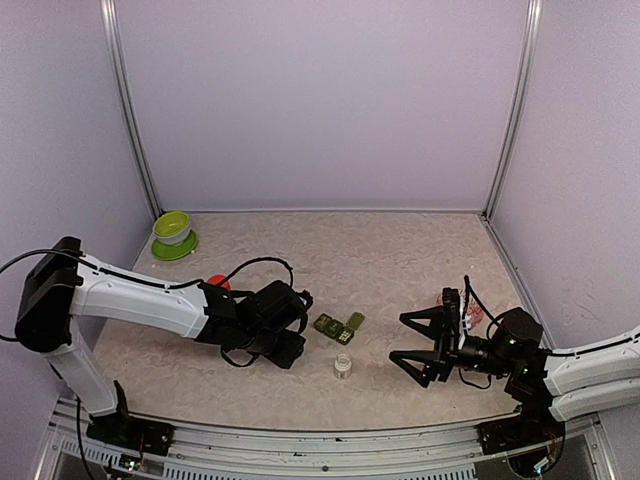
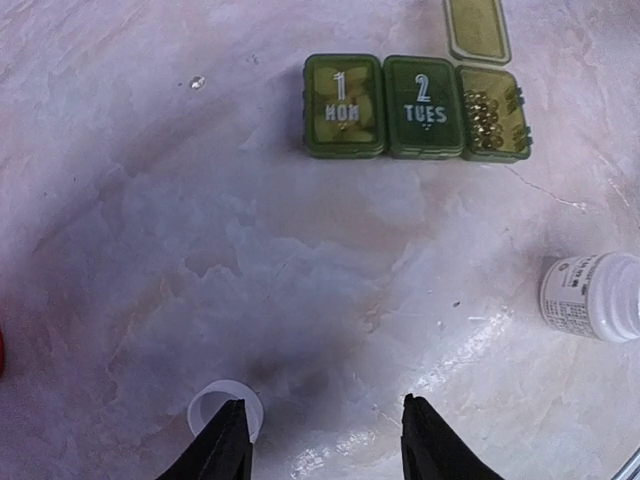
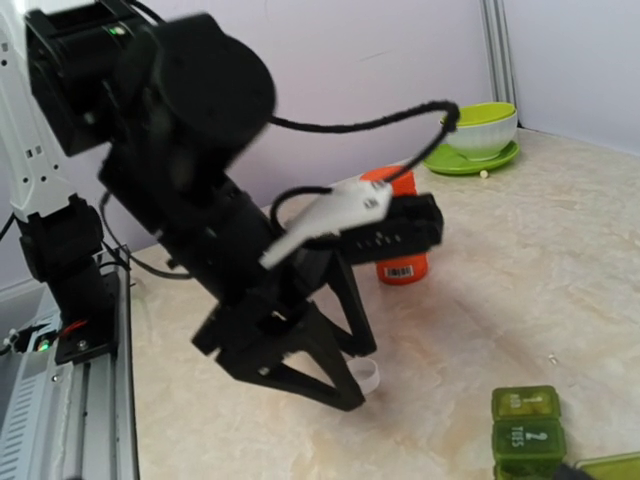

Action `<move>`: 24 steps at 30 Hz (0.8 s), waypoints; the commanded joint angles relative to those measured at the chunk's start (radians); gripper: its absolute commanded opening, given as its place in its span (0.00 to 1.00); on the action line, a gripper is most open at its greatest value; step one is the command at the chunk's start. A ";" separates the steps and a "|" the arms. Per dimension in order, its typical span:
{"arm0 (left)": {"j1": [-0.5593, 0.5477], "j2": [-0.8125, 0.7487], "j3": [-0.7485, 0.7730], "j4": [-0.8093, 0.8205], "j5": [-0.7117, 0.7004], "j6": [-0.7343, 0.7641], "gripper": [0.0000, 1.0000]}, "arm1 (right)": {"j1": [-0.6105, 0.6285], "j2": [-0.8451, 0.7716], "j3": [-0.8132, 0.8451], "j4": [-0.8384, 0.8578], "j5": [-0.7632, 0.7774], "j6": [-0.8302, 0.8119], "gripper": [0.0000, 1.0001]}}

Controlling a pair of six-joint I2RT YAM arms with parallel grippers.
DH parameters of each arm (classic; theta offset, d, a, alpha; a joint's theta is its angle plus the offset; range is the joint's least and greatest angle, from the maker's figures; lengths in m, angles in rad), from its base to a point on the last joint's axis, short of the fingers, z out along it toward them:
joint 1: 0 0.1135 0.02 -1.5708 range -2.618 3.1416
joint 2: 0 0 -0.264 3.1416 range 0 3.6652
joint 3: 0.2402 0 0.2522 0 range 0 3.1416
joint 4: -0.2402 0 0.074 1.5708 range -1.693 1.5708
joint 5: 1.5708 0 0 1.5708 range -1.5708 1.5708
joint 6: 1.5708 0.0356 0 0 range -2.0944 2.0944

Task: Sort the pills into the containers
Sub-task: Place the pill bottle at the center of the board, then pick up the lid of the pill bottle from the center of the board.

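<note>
Containers (image 1: pixel 338 326) sit mid-table between both arms in the overhead shot, white bottle (image 1: pixel 343 366) just nearer. Right gripper (image 1: pixel 400 338) is spread wide, empty. Left wrist cam: left gripper (image 2: pixel 322 422) is parted, gripping nothing, white cap (image 2: pixel 226 410) beside one finger. Third box is open, gold pills (image 2: pixel 490 115) inside. Right wrist cam: orange bottle (image 3: pixel 400 255) behind the left arm.

Lid (image 2: pixel 476 30) of containers (image 2: pixel 415 107) partly off-frame
</note>
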 commanded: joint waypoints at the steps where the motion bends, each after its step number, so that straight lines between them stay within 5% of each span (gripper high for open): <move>1: 0.018 0.040 -0.006 -0.009 -0.043 0.003 0.48 | -0.004 -0.007 -0.011 0.029 -0.010 0.007 1.00; 24: 0.035 0.059 -0.052 -0.037 -0.066 -0.016 0.21 | -0.005 0.017 -0.014 0.051 -0.013 0.003 1.00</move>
